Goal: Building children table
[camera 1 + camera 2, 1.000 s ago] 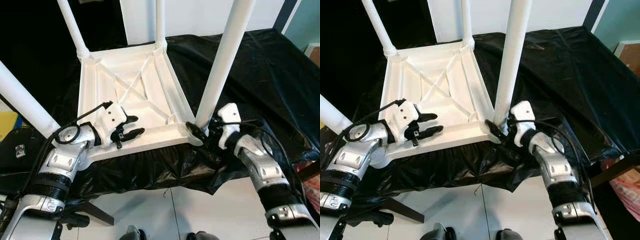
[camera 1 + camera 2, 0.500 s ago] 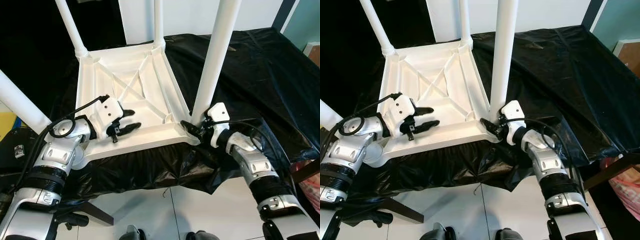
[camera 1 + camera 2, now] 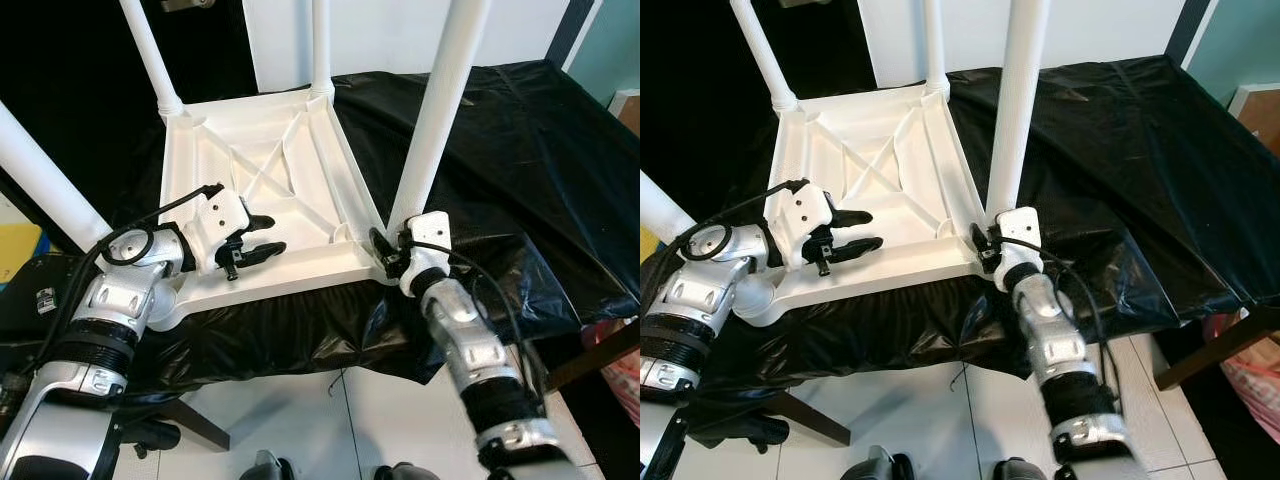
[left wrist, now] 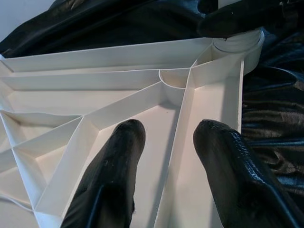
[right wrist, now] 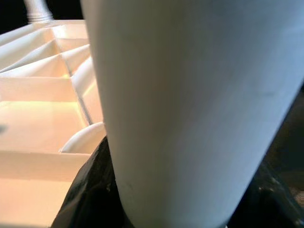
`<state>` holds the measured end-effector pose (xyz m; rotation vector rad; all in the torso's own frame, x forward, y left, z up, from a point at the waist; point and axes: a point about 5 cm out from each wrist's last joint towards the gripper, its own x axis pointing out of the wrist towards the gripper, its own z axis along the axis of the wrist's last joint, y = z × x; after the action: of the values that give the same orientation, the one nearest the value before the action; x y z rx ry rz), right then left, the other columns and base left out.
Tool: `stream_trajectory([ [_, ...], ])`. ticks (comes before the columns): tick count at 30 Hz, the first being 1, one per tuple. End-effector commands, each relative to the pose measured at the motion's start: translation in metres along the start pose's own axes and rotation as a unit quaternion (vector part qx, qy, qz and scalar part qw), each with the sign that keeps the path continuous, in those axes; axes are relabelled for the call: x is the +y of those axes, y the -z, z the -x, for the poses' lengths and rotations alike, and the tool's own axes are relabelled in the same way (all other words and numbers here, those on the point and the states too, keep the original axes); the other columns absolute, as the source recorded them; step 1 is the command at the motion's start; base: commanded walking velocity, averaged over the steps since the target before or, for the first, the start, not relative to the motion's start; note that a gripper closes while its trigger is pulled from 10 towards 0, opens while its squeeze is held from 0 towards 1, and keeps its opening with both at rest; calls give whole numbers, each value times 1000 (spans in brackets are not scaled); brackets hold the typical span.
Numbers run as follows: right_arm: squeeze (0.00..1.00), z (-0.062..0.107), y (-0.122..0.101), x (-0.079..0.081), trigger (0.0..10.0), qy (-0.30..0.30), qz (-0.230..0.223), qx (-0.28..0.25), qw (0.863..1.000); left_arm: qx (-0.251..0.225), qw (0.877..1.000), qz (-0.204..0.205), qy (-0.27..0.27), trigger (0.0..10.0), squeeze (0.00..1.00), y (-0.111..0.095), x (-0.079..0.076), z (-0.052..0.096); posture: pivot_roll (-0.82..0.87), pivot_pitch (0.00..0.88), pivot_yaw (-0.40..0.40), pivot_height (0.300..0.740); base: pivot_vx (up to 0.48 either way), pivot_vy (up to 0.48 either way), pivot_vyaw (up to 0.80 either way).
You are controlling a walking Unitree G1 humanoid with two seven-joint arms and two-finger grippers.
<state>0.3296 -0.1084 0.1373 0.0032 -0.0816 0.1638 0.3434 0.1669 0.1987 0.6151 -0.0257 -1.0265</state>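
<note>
Table: the white plastic children's table (image 3: 262,195) lay upside down on a surface draped in black plastic sheeting (image 3: 520,140), its ribbed underside facing up and all four legs standing in their corner sockets.
Left gripper: my left gripper (image 3: 252,250) hovered at about 7 o'clock of the underside, fingers (image 4: 116,161) parted with only the ribs between them, holding nothing.
Right gripper: my right gripper (image 3: 385,255) sat clamped round the base of the near-right leg (image 3: 440,110), at 5 o'clock of the table.
Change: over the last second my right forearm swung in from the right to point almost straight up at the leg; the grip did not let go, and the leg stood nearly upright.
Meaning: I judged I was twisting or pressing this last leg home, with assembly almost finished.
</note>
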Motion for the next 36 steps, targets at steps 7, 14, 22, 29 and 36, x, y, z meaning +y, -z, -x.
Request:
stream_trajectory([
  [7,0,8,17,25,10000,57,-21,40,997,-21,999,24,-30,10000,0,0,1,-3,-22,115,43,740,0,0,0],
  [14,0,6,13,11,10000,76,-7,37,996,-41,996,44,-60,10000,0,-3,-2,-4,-17,106,34,740,0,0,0],
  [22,0,11,11,5,10000,84,1,29,996,-75,988,77,-111,10000,0,-12,-10,-4,-9,108,26,740,0,0,0],
  [29,0,17,11,-3,10000,85,9,23,996,-94,978,109,-148,10000,0,-19,-17,-6,3,117,9,740,0,0,0],
  [36,1000,20,7,-4,10000,52,0,11,999,-98,975,119,-158,10000,0,-22,-26,-4,36,126,-27,740,0,0,0],
])
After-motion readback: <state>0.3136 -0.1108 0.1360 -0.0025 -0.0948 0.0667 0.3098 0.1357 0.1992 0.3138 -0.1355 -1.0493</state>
